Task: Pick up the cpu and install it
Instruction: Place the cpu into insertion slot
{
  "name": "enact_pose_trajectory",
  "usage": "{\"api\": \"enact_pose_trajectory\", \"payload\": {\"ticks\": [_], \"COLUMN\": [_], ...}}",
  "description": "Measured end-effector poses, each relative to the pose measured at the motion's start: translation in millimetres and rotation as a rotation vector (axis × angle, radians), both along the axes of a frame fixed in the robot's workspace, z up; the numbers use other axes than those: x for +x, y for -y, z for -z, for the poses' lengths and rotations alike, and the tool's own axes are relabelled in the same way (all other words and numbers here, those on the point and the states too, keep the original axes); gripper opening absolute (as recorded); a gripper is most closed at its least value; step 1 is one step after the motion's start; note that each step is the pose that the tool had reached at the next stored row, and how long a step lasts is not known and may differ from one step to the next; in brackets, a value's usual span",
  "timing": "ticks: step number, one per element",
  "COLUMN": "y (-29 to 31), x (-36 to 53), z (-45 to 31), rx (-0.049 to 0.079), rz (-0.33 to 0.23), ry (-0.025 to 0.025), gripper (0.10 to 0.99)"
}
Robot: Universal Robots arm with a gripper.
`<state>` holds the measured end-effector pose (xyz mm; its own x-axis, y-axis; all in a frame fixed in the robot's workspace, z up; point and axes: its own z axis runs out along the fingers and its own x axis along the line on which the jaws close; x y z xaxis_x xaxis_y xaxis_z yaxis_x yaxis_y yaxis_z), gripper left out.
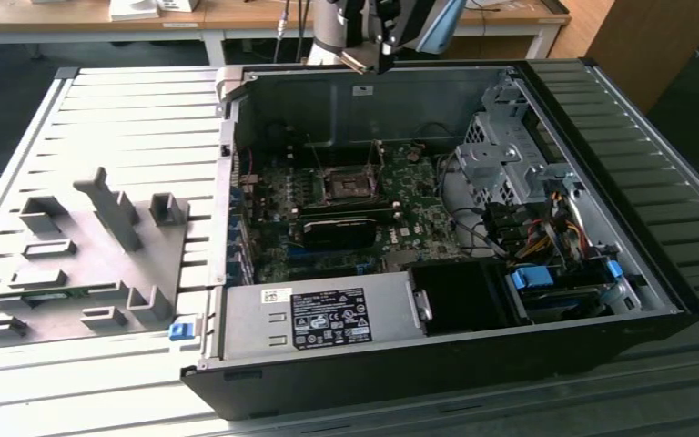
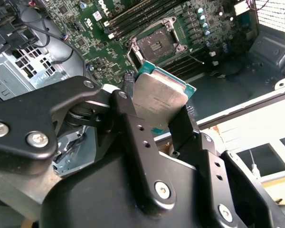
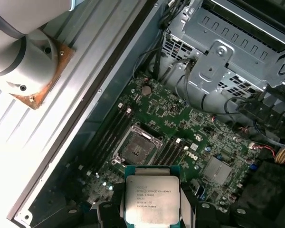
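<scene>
Black two-finger gripper is closed part-way onto the cpu, a small flat square chip with a silver-grey metal lid and green rim. The fingers pinch two opposite edges, lid towards the wrist cameras, which I'd guess leaves the underside free to go down flat. The chip hangs in the air above the case, touching only the fingers. It's well apart from the dark square metal-framed socket, which is open and looks empty, so it's not seated yet. The socket sits on the green motherboard inside the open black desktop case. Also in the case: grey metal drive cage, silver power supply box, coloured cable bundle. Furthest out, a dull grey plastic fixture sits beside the case on the slatted grey table.
</scene>
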<state>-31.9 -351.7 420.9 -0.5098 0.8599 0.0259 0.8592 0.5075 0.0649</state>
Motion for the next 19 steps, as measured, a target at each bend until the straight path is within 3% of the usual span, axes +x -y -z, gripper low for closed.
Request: {"api": "enact_pose_trajectory", "payload": {"ticks": [10, 19], "y": [0.0, 0.0], "x": [0.0, 0.0], "z": [0.3, 2.2], "rx": [0.000, 0.000], "rz": [0.057, 0.209], "ry": [0.0000, 0.0000], "gripper": [0.545, 0.545]}}
